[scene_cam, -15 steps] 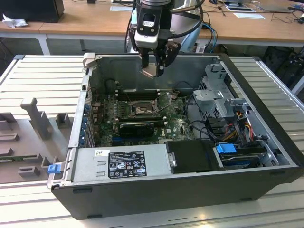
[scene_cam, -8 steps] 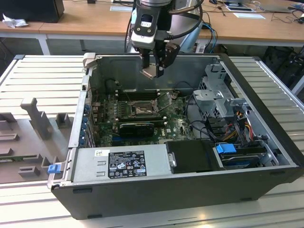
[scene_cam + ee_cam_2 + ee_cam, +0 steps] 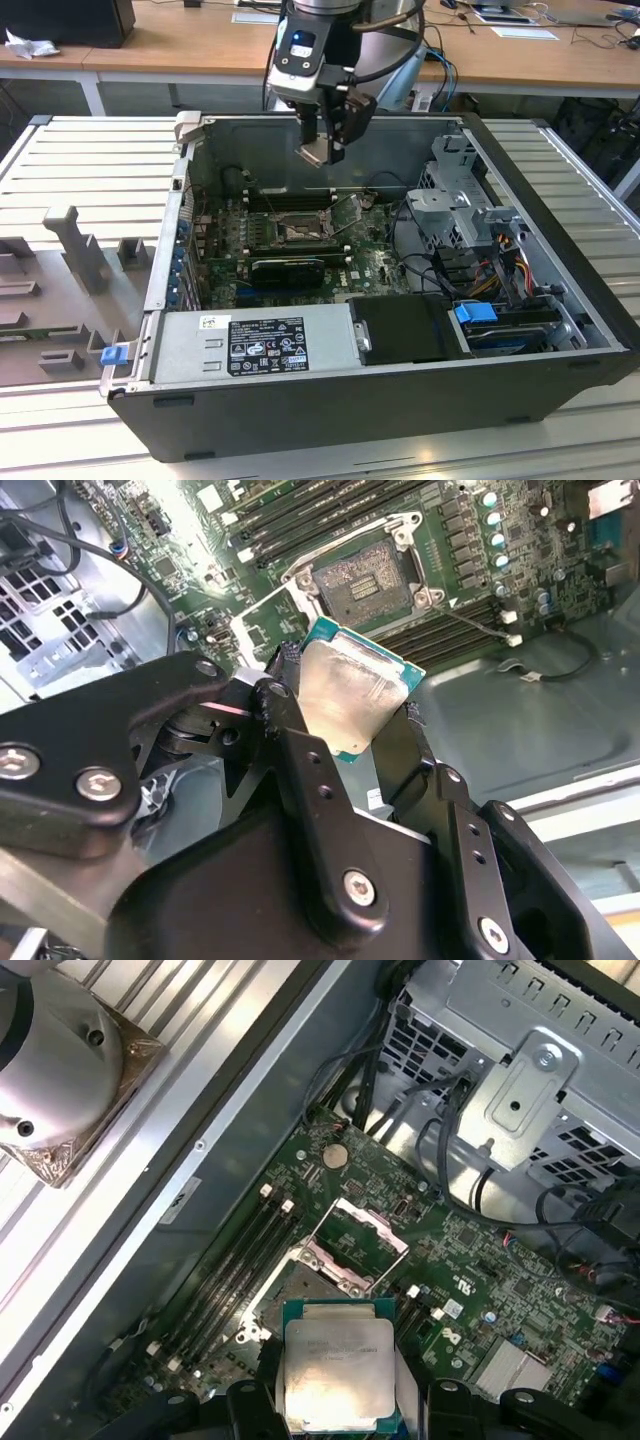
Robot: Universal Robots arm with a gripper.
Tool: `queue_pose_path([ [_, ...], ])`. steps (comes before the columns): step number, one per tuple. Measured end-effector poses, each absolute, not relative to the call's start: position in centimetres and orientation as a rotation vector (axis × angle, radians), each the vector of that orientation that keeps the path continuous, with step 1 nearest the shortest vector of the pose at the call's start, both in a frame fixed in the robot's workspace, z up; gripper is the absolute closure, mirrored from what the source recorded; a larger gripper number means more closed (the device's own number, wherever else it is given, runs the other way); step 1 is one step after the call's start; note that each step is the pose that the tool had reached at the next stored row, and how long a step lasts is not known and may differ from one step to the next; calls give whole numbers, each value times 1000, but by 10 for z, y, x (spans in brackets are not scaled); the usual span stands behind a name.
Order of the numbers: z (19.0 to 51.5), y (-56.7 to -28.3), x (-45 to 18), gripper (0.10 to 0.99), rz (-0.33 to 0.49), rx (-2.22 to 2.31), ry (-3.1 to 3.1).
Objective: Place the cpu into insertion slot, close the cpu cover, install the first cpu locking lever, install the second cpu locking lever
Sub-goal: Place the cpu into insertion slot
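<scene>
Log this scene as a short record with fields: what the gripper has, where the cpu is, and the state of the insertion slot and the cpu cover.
gripper: shut on the cpu, held up above the open computer case
cpu: clamped by its edges, in the air, apart from the motherboard
insertion slot: empty, contacts exposed
cpu cover: swung open, off the slot
task state: cpu not yet placed, cover not yet closed

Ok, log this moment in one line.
pincer: shut on cpu | cpu: held above motherboard, not seated | insertion slot: empty | cpu cover: open
</scene>
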State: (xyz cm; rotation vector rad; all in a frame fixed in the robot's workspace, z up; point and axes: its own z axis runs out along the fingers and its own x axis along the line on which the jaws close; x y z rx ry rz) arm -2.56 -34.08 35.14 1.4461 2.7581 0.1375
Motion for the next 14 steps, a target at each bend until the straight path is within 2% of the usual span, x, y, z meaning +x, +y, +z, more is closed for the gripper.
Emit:
queue_pose_path([
  [14,342,-341,-26,557,130,1796,2532],
])
